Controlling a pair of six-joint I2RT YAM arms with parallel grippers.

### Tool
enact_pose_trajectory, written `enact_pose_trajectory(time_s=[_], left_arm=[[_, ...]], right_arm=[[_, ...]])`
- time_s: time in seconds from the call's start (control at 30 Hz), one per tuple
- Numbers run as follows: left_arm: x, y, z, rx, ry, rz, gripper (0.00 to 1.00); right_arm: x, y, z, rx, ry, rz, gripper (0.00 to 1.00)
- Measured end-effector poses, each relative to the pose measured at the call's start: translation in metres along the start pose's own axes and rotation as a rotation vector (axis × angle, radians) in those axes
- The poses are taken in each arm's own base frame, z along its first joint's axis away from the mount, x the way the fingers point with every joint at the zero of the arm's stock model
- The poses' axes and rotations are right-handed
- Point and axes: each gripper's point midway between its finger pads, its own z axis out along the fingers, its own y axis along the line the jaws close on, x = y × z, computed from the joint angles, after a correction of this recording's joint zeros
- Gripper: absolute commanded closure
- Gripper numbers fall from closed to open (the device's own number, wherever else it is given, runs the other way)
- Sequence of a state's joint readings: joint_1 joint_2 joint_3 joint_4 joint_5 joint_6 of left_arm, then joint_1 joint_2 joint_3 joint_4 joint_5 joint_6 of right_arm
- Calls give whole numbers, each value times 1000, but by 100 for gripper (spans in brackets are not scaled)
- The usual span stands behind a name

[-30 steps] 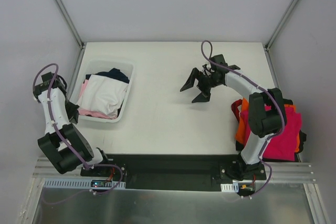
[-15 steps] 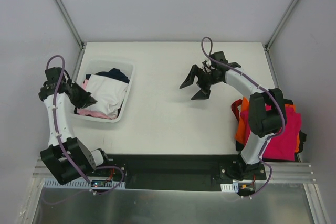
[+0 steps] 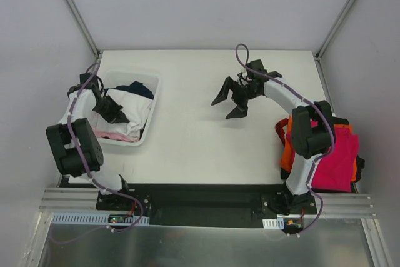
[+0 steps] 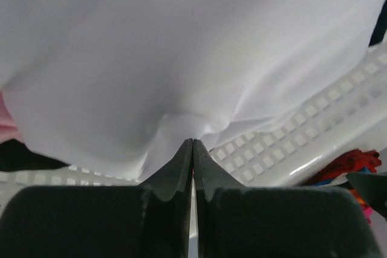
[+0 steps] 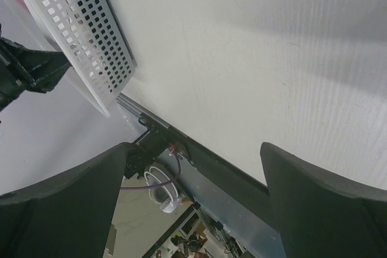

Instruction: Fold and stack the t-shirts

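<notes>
Our left gripper [image 4: 192, 144] has swung into the basket [image 3: 154, 105] and is shut over the white shirt [image 4: 181, 46]; only the wrist view shows the cloth puckering at its tips. Our right gripper [image 3: 230, 100] hovers spread above the table [image 3: 187, 148]. Only the top view shows the magenta shirt [image 3: 340, 161] lying on the orange shirt [image 3: 287, 152].

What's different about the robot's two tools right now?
The left tool is shut tight, while the right tool is spread wide open. Neither tool holds anything. The left tool is down in the basket, while the right tool hangs over the table. Both are black with two fingers.
</notes>
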State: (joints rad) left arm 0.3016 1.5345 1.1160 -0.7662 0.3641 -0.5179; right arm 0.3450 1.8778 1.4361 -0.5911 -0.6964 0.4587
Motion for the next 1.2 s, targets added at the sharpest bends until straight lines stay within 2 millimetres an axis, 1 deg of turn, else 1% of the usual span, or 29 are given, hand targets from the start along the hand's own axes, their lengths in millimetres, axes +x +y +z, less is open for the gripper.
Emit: enact_pose_trajectory(time_s=[0.1,0.23,0.3,0.37,0.47,0.57,0.67,0.8,0.9,0.97,1.1,1.2], left_arm=[[-22,-4,17,-32,24,-18,100],[-56,-15,41,-49,52,-44,100],[-66,-22,48,-52,68,-46,100],[-81,-32,51,-46,59,-40,100],[-110,-49,60,-29,21,-31,100],[-136,-61,66,-21,-21,-20,100],[-158,-71,69,-26,-57,-4,100],[-188,-79,70,-49,-114,13,100],[-205,-74,68,-67,-152,3,100],[-211,-64,65,-85,-159,-23,100],[-223,-38,56,-121,-175,-80,100],[-234,-17,47,-149,-196,-117,100]], right_arm=[[2,-3,1,10,10,7,2],[6,-6,-1,27,26,9,2],[7,-6,-2,35,32,6,2],[8,-6,-4,42,34,3,2],[9,-6,-5,47,39,3,2],[11,-8,-6,56,47,11,2],[12,-9,-5,60,51,16,2],[13,-10,-6,64,54,20,2],[13,-12,-5,70,54,22,2],[16,-17,-5,80,57,29,2],[27,-28,-5,102,67,46,2],[34,-31,-9,105,65,46,2]])
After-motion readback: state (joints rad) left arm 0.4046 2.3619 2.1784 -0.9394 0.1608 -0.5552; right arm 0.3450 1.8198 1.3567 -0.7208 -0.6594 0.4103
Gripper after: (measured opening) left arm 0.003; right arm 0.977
